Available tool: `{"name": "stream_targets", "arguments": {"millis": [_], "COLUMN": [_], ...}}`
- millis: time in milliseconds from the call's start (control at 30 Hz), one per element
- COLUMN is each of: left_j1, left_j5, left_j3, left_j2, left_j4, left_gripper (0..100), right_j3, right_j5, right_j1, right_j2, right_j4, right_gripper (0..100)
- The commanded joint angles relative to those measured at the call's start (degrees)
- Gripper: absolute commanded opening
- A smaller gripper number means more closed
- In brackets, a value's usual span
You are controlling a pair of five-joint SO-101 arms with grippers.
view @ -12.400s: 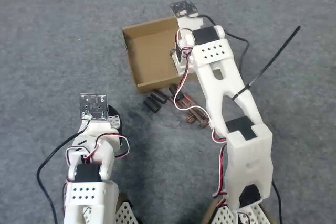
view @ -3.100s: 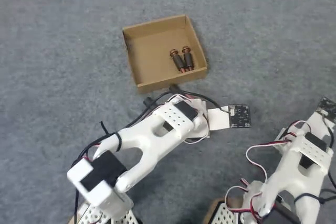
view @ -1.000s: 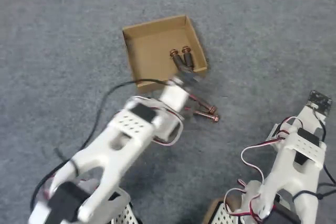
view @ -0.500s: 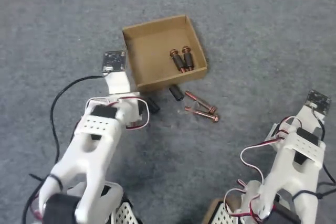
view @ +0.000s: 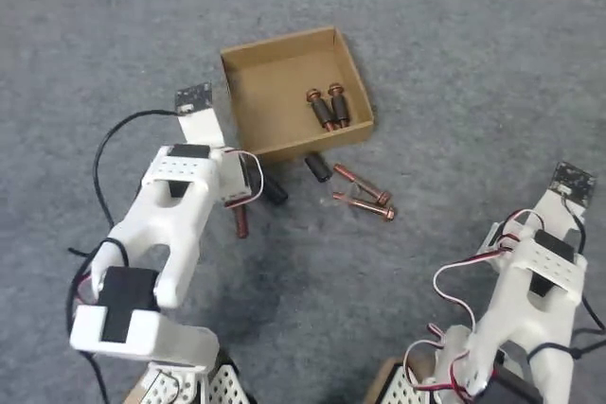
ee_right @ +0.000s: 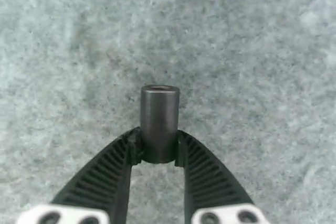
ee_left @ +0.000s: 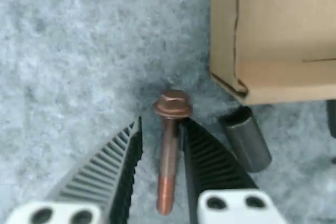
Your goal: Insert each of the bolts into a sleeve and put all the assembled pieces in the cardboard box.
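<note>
Nearest the arm bases, the right gripper (ee_right: 158, 137) is clamping a dark sleeve (ee_right: 159, 114) by one end, jaws tight on both sides, and is holding it over the grey carpet (ee_right: 63, 35) with its open bore pointing away from the wrist. Farther out, the left gripper (ee_left: 160, 127) is straddling a copper bolt (ee_left: 169, 156) with its jaws apart. One jaw seems to be touching the shank while a gap is showing on the other side, so the bolt is probably lying on the carpet, not gripped. The risk is sitting here: jaws closing off-centre on a round shank could be rolling or skewing it, and the bolt is lying along the jaws with its tip toward the wrist, an awkward way round for feeding it into the bore. The two arms are also standing well apart, so any tilt in either piece could be jamming the thread at the sleeve's mouth. Just beside that gripper a loose sleeve (ee_left: 245, 139) is lying against the corner of the cardboard box (ee_left: 283, 80), crowding the jaw on that side; a nudge might send it rolling. Beyond, a second loose sleeve (view: 317, 168) and two bolts (view: 363, 196) are waiting near the box's front wall. Two assembled pieces (view: 329, 108) are already lying inside, and that wall is the thing to clear.
</note>
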Motion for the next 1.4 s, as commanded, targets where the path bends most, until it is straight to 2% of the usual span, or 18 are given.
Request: {"name": "stream_targets", "arguments": {"millis": [0, 267, 600, 1067, 1200, 1367], "left_j1": [-0.09, 3.43, 3.6, 3.43, 1.32, 1.23], "left_j5": [0.7, 0.7, 0.97, 0.88, 0.97, 0.97], "left_j3": [-3.3, -4.0, -8.84, -9.01, -9.01, -8.75], "left_j2": [-0.09, 2.02, 7.74, 7.21, 7.21, 6.15], "left_j4": [0.53, 2.99, 4.4, -2.55, -4.48, -4.57], "left_gripper": [7, 6, 5, 5, 5, 6], "right_j3": [-0.88, -0.88, -0.88, -0.88, -0.88, -0.88], "right_j5": [1.49, 1.49, 1.58, 1.58, 1.58, 1.58], "right_j1": [-0.75, -0.84, -0.84, -0.84, -0.84, -0.84], "right_j2": [-2.77, -2.77, -2.77, -2.77, -2.77, -2.77], "right_j4": [-0.13, -0.13, -0.13, -0.13, -0.13, -0.13], "right_gripper": [1.7, 1.7, 1.7, 1.7, 1.7, 1.7]}}
